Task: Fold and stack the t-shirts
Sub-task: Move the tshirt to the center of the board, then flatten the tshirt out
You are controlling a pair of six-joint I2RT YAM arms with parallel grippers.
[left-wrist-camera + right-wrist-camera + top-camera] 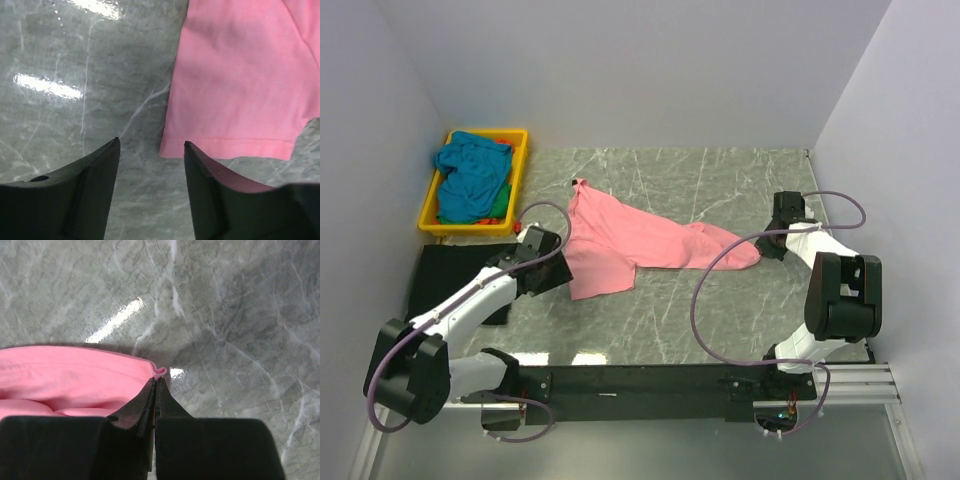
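The salmon pink t-shirt (620, 245) is soft, matt cloth with a stitched hem. The teal t-shirt (470, 175) is crumpled matt cloth. The table (720, 180) is smooth, glossy and marble-patterned, mirroring the lights. The yellow tray (520, 168) looks like smooth plastic. On the left gripper (151, 147) the fingers (85, 200) are matt black, plastic-looking.

The top view looks down on the whole tabletop (720, 190). Both wrist views hang close above it, sharing the pink t-shirt (240, 75).
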